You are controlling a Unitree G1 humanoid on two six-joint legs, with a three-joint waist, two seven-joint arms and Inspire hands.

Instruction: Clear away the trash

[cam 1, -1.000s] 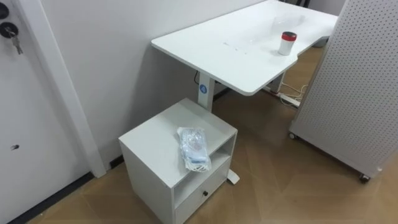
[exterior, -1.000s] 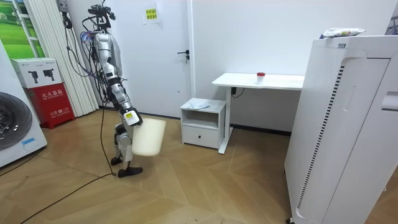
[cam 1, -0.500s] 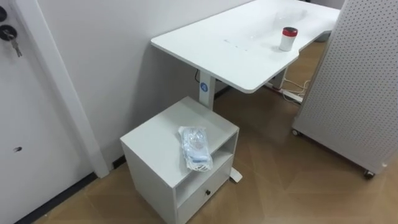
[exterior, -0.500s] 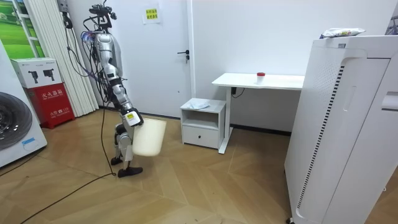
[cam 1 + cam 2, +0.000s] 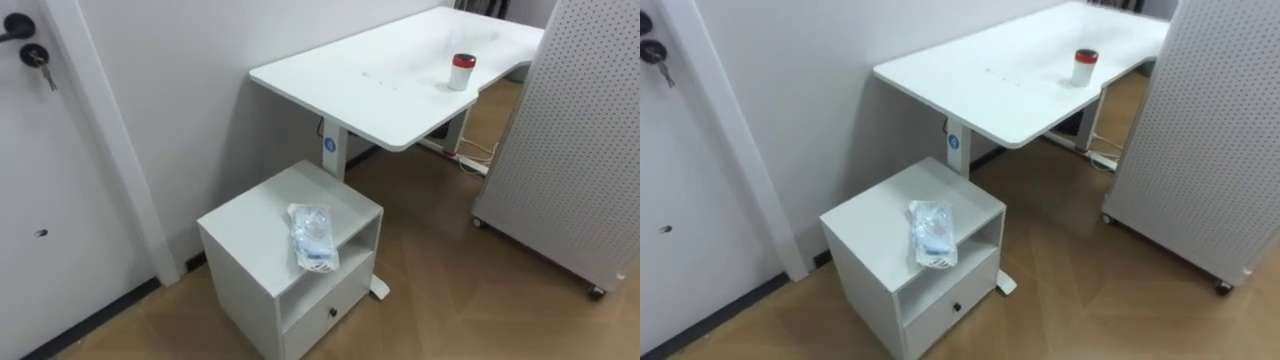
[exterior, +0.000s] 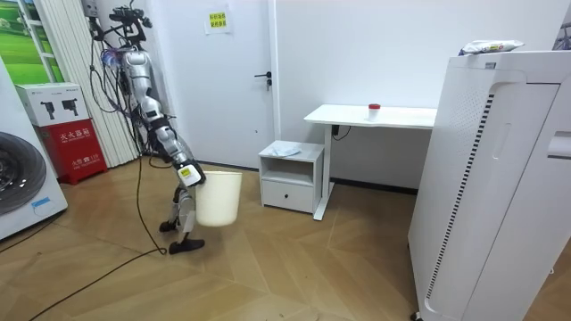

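Left eye view: the clear plastic bag (image 5: pixel 313 238) is seen lying flat on top of the white cabinet (image 5: pixel 250 235). Its long axis runs from the cabinet's back to its front, and the near end overhangs the front edge above the open shelf. The cabinet stands on a wooden floor (image 5: pixel 450 300) against a white wall. A white desk (image 5: pixel 380 85) carrying a red-lidded cup (image 5: pixel 461 72) stands behind the cabinet, and a perforated panel (image 5: pixel 570 140) to the cabinet's right. In the room view, a cream bin (image 6: pixel 219 196) is carried at the right hand (image 6: pixel 187 175), short of the cabinet; its grip cannot be told.
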